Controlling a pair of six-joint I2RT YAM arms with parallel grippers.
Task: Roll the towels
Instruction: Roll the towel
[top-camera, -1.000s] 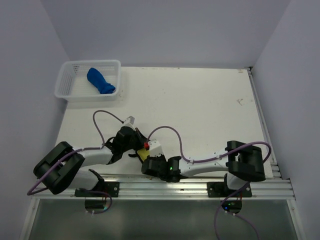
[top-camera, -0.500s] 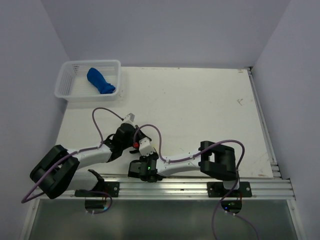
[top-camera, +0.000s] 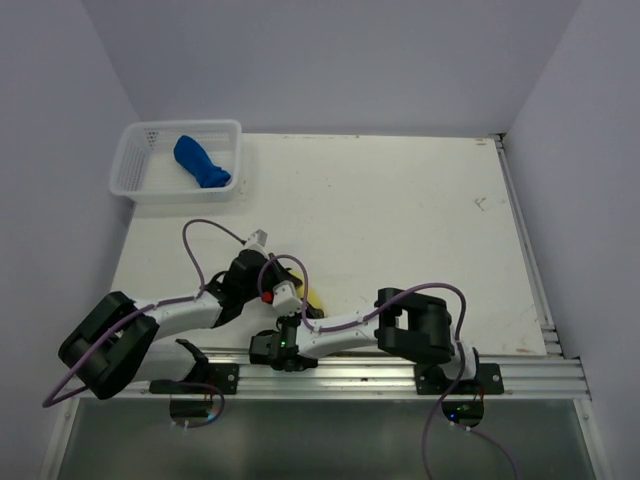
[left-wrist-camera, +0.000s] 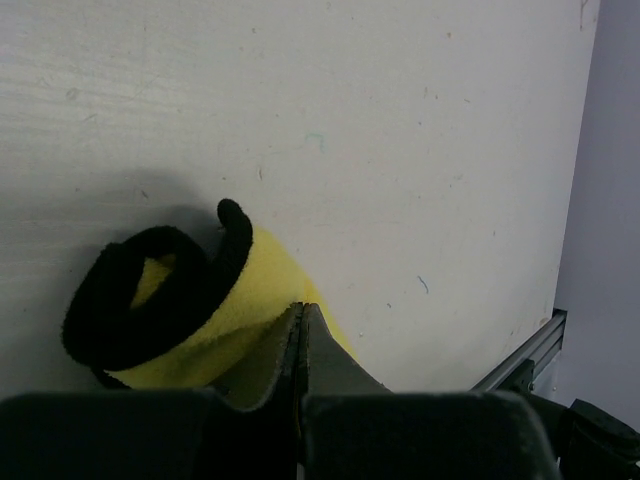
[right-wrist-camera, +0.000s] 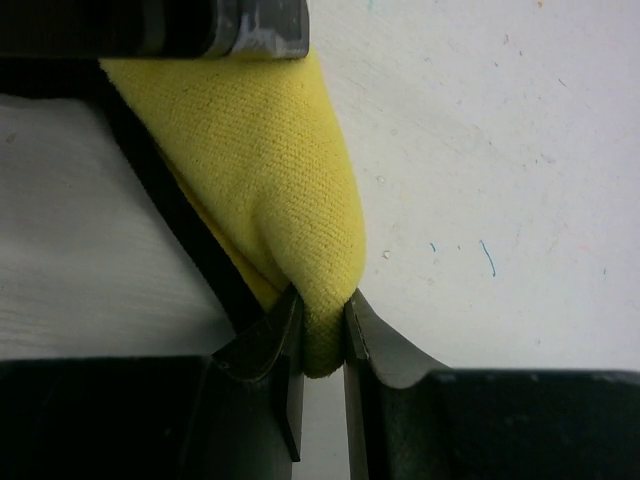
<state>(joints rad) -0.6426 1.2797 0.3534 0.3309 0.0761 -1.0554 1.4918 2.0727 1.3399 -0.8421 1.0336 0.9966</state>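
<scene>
The right hand (right-wrist-camera: 322, 318) is clamped on a fold of the yellow towel (right-wrist-camera: 250, 150), and the cloth bulges just ahead of its fingertips. Straight ahead of it, the left hand (left-wrist-camera: 301, 325) is clenched, its tips against the same towel beside a loose black-edged coil. Whether it pinches any cloth is unclear. To roll well, hold the fold taut between both hands and low to the tabletop (top-camera: 400, 220), turning evenly so the coil tightens. The blue towel (top-camera: 200, 162) lies far ahead of both hands, in the basket (top-camera: 165, 193).
</scene>
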